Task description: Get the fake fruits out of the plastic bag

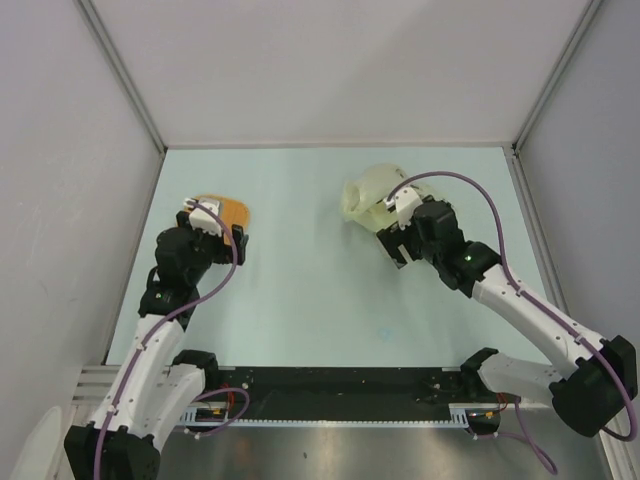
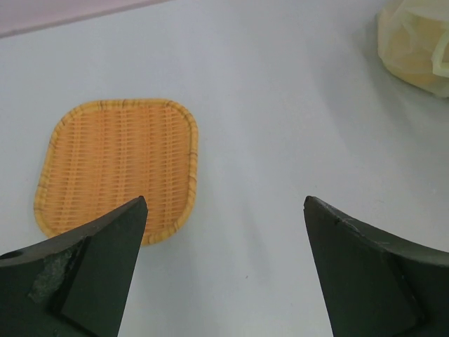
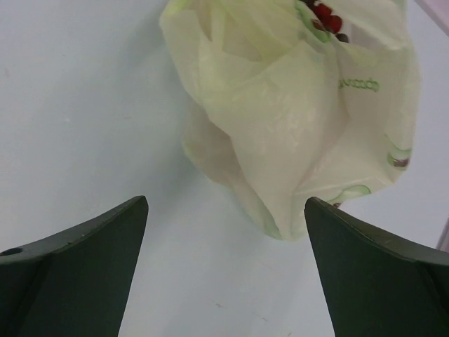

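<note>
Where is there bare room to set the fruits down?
Widest bare patch: table centre, between the orange mat and the plastic bag, running down to the arm bases. Also bare: the mat itself and the strip beyond both, by the back wall. Crowded: right gripper at the bag; left gripper over the mat's near edge.

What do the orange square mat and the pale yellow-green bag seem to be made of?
Orange square mat: woven strands, perhaps wicker or plastic, matte; fine ribbed rows and a braided rim show. Pale yellow-green bag: probably thin plastic film, faintly glossy and translucent; it crumples in sharp creases, and inner folds show through.
</note>
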You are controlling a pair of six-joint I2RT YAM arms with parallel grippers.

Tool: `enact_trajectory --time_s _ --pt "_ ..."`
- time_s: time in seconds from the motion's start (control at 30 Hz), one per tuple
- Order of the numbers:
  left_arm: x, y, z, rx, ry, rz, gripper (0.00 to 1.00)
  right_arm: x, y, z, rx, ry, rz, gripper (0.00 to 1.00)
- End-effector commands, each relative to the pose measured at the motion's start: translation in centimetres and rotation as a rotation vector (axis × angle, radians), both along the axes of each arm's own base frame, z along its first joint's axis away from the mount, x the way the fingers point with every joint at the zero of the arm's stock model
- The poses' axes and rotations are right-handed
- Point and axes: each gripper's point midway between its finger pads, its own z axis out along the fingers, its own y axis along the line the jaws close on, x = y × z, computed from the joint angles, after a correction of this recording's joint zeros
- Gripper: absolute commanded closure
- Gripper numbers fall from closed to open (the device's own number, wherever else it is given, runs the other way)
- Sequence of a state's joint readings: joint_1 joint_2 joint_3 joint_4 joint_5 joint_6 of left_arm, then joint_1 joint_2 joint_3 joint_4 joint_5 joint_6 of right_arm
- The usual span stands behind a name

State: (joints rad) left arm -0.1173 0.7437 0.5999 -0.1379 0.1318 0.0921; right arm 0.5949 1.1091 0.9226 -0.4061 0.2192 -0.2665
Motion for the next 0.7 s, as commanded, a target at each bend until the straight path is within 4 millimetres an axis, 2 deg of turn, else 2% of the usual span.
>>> enact_trajectory --time_s 0.0,0.03,0.13,0.2,0.23,0.27,0.33,0.43,0.53,0.57,0.63,0.67 --pt "-0.7 -0.2 -1.2 -0.038 0.06 0.005 0.0 -0.3 4.2 2.3 0.058 -0.04 0.231 0.0" --pt "-0.9 -1.0 -1.3 -0.03 0.068 -0.058 0.0 -1.9 6.5 2.3 0.073 -0.027 0.419 0.0" --pt "-0.9 -2.2 -1.2 -0.069 0.089 -0.108 0.0 -4.5 10.5 0.9 0.102 0.028 0.644 0.01" --pt "-0.6 -2.5 -0.7 -0.09 0.088 -0.112 0.0 -4.9 12.1 -0.1 0.083 0.061 0.674 0.05" --pt "-0.5 -2.5 -0.6 -0.109 0.097 -0.103 0.0 -5.5 12.9 -1.8 0.065 0.115 0.702 0.08" --pt "-0.4 -2.2 -0.4 -0.108 0.102 -0.082 0.0 -5.7 13.1 -2.6 0.063 0.146 0.714 0.09" --pt "-0.1 -1.5 0.0 -0.141 0.115 -0.04 0.0 -6.2 12.7 -4.5 0.073 0.238 0.709 0.11" --pt "0.3 -0.2 -0.4 -0.194 0.183 0.022 0.0 -5.2 10.5 -6.7 0.095 0.34 0.594 0.16" --pt "0.5 1.4 -1.9 -0.247 0.29 0.098 0.0 -3.4 7.7 -8.4 0.113 0.411 0.45 0.2" --pt "0.7 2.2 -2.1 -0.269 0.304 0.126 0.0 -2.5 6.2 -9.5 0.107 0.443 0.389 0.21" --pt "0.8 2.8 -2.8 -0.339 0.34 0.178 0.0 -1.4 4.6 -10.4 0.095 0.457 0.334 0.24" --pt "1.1 3.7 -2.8 -0.372 0.34 0.211 0.0 -0.5 3.8 -11.2 0.094 0.466 0.303 0.24"
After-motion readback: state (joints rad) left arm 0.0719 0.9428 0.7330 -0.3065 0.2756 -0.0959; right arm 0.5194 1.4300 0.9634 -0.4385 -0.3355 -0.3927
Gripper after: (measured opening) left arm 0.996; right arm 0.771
